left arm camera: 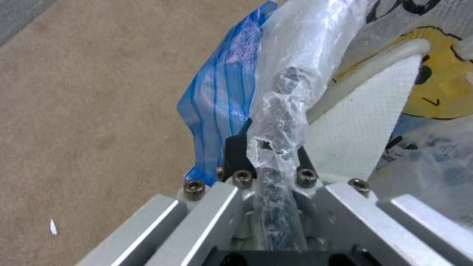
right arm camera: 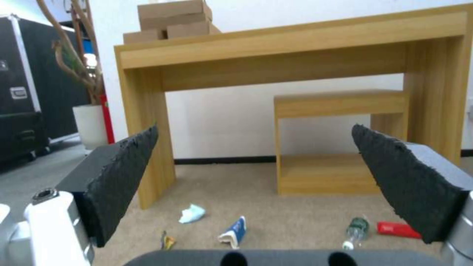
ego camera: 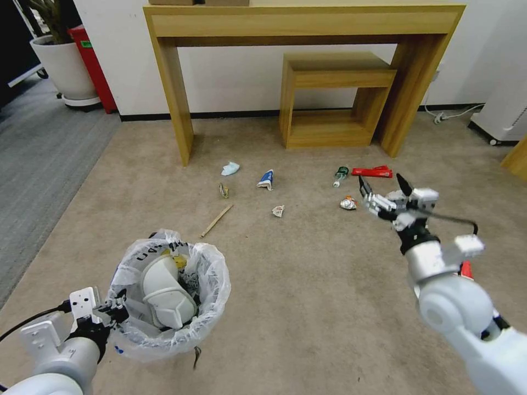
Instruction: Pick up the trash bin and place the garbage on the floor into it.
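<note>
The trash bin (ego camera: 167, 296), lined with a crinkly white bag, is held up at the lower left with white slippers (ego camera: 164, 293) inside. My left gripper (ego camera: 112, 314) is shut on its bag-covered rim (left arm camera: 276, 140). Garbage lies on the beige floor (ego camera: 307, 285): a pale blue paper (ego camera: 230, 168), a blue-white wrapper (ego camera: 266, 179), a green bottle (ego camera: 341, 175), a red packet (ego camera: 372, 172), a crushed can (ego camera: 348, 203), a wooden stick (ego camera: 216, 220) and a small crumpled scrap (ego camera: 278, 210). My right gripper (ego camera: 384, 191) hangs open just right of the can, holding nothing; the bottle (right arm camera: 356, 229) and the wrapper (right arm camera: 235, 232) lie ahead of it.
A tall wooden console table (ego camera: 302, 22) stands against the wall, with a low wooden shelf unit (ego camera: 329, 99) under it behind the litter. A white plant pot (ego camera: 66, 66) and grey carpet (ego camera: 38, 164) are at the left, a white appliance (ego camera: 505, 109) at the right.
</note>
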You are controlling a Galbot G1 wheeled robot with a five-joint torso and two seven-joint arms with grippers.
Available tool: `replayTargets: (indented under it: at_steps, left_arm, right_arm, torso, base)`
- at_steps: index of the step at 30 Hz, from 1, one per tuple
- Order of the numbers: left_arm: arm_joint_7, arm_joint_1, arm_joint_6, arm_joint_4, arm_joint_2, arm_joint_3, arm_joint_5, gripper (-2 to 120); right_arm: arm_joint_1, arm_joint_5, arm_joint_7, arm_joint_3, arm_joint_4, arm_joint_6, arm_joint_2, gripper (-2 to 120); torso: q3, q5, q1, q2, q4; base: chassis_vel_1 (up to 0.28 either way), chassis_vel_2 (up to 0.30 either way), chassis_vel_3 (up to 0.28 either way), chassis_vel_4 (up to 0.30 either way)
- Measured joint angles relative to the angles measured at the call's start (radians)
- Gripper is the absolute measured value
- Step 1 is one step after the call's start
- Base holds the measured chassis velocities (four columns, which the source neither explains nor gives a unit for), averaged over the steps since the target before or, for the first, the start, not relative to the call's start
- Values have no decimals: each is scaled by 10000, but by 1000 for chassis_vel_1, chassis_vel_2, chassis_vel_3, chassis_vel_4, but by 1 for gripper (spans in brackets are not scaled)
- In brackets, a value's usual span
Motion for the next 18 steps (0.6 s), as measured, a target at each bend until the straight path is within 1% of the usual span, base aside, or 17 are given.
replayTargets:
  at_steps: [5, 10, 13, 18]
  left_arm:
    - [104, -136, -42, 219, 58, 47, 70, 0]
    - [150, -185, 81, 241, 103, 51, 68, 0]
    - [135, -181, 300, 188, 138, 30, 8, 0]
    - [99, -155, 377, 132, 132, 25, -108, 0]
  right_arm:
    - [-413, -444, -143, 92, -216, 239, 366, 100]
    - [-557, -482, -120, 280, -177, 238, 371, 100]
    - [-583, -463, 72, 502, -1, -45, 265, 100]
    - [-610, -624, 422, 588, 76, -410, 235, 100]
  torso:
    - [1, -1, 1, 0, 0]
    - [1, 0, 0, 0, 1]
    - [1, -1, 1, 0, 0]
    - [1, -1, 1, 0, 1]
  base:
    - [0, 0, 0, 0]
    - [0, 0, 0, 0]
    - [0, 0, 0, 0]
    - [0, 0, 0, 0]
